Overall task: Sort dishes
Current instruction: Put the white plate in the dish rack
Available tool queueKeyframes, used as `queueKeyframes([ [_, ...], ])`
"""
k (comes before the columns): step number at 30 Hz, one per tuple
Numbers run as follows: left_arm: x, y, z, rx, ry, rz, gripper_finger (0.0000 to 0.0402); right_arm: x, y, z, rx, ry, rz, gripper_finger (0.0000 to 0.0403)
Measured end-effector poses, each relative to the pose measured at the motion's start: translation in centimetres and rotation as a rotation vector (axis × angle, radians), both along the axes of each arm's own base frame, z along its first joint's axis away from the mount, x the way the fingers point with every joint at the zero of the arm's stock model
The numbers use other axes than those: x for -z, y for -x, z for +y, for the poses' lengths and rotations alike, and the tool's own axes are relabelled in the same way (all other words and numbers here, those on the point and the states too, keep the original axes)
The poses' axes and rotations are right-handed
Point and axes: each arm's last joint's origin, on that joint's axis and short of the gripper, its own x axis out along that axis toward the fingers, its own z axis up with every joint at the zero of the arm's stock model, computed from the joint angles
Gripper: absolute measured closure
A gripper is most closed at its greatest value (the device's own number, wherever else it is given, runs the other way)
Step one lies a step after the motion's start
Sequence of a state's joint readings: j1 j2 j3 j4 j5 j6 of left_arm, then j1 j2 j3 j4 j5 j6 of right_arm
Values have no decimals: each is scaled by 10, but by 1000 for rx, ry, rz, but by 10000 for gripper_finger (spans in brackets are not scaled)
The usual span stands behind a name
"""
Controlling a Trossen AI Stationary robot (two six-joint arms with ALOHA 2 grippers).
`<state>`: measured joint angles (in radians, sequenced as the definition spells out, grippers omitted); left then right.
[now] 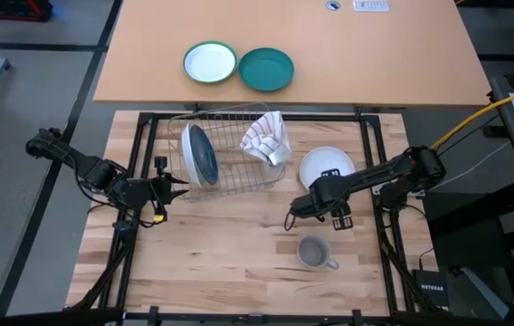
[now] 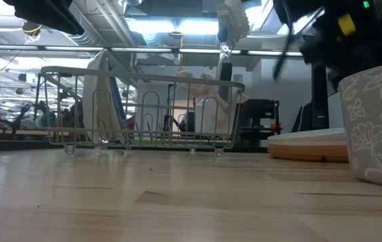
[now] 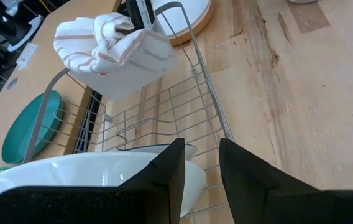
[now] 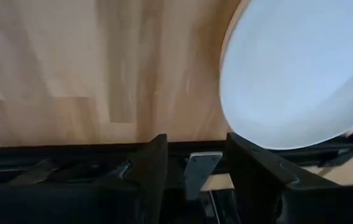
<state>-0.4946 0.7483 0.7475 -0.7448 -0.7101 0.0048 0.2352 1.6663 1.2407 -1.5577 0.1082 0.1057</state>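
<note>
A wire rack [image 1: 230,158] stands at the back of the table, left of the middle. A dark blue plate [image 1: 203,154] and a white plate [image 3: 83,174] stand on edge at its left end. My left gripper [image 1: 181,185] waits open at the rack's near left corner, and the white plate's rim [image 3: 194,167] shows in its gap. Right of the rack, another white plate [image 1: 327,167] lies on a tan wooden plate [image 2: 309,146]. My right gripper [image 1: 291,220] hangs open and pointing down over bare table, in front of that stack. A grey mug [image 1: 314,253] stands nearer the front edge. My left gripper comes at the upright white plate's near rim [image 3: 194,167] slanting down from the table's left. Rack wire shows in the gap beside the rim, and I cannot tell whether a finger touches the plate. My right gripper touches nothing.
A striped cloth [image 1: 266,138] lies bunched over the rack's right end. On the tan table beyond lie a green-rimmed white plate [image 1: 210,62] and a teal plate [image 1: 266,69]. A black frame [image 1: 144,116] runs round the wooden top. Bare wood lies in front of the rack.
</note>
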Motion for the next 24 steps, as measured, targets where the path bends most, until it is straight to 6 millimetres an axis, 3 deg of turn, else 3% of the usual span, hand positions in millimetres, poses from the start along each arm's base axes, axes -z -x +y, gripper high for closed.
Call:
queueKeyframes([
  [10, 0, 0, 0, -1, 2, -1, 311, 50, 27, -9, -9, 109, 62, 235],
  [17, 0, 0, 0, -8, 13, -6, 311, 53, 30, -12, -7, 191, 52, 235],
  [24, 0, 0, 0, -14, 23, -9, 311, 58, 19, -11, -75, 212, -62, 235],
])
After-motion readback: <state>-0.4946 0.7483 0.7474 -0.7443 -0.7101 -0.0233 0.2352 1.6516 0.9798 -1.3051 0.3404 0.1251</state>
